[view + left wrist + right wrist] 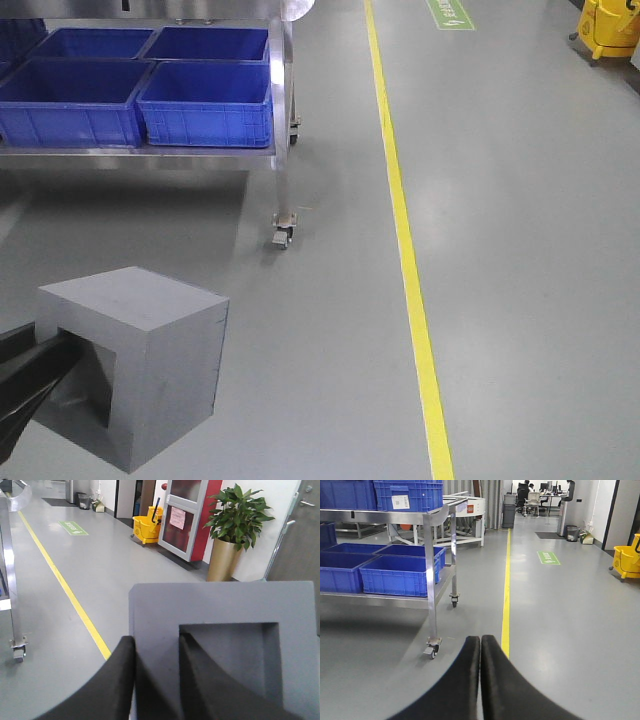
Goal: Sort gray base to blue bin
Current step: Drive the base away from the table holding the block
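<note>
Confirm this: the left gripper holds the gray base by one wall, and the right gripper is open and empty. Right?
Not quite. The right gripper is empty but shut, not open; the right wrist view shows its fingers pressed together. The left gripper does hold the gray base by one wall.

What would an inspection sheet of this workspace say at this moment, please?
Surface: gray floor with a yellow line; no table in view.
Job's things: gray base held by the left gripper; blue bins on the steel cart, apart from it.
Clutter: nothing seen.
Grippers: left gripper shut on the base's wall, one finger in the recess; right gripper shut, empty.
Cables: nothing seen.
Surroundings: mop bucket, potted plant, green floor marking.
</note>
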{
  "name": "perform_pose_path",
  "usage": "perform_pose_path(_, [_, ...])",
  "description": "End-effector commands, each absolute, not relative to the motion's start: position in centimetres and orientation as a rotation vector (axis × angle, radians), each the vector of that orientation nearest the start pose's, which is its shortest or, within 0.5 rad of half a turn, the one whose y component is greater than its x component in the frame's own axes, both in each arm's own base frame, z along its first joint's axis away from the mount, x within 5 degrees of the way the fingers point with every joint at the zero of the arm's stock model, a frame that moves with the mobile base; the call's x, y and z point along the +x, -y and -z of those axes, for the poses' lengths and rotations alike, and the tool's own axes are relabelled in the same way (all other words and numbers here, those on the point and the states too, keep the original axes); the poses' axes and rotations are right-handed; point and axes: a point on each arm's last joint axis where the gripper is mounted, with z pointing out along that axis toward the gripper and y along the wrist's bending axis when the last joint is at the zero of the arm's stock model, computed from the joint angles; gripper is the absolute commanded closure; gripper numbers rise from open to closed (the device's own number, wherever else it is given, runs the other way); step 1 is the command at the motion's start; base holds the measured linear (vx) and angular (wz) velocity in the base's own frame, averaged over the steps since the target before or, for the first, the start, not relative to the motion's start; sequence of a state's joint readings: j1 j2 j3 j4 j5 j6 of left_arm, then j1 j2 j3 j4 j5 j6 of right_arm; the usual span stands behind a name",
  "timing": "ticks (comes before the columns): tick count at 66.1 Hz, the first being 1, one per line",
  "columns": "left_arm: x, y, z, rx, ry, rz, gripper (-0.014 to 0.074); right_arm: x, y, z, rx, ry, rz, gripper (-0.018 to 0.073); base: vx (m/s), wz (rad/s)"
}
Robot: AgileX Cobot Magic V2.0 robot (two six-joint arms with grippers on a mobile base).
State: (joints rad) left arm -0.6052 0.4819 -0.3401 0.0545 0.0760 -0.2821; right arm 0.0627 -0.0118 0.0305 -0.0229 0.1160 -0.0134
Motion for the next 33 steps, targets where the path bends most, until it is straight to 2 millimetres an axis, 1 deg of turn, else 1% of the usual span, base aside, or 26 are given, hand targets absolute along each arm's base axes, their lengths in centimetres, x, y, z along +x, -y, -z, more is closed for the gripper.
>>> perform_pose_path(1, [9.01,6.33,-30.45,0.297,-1.577,0.667,0.0602,5.64,-0.34,-19.59,-0.088,-1.541,-0.008,0.0568,0.41,0.00])
perform_pose_path(33, [9.01,6.33,-30.45,0.297,-1.577,0.667,0.0602,5.64,-0.34,-19.59,-0.088,-1.541,-0.008,0.0568,0.42,0.05])
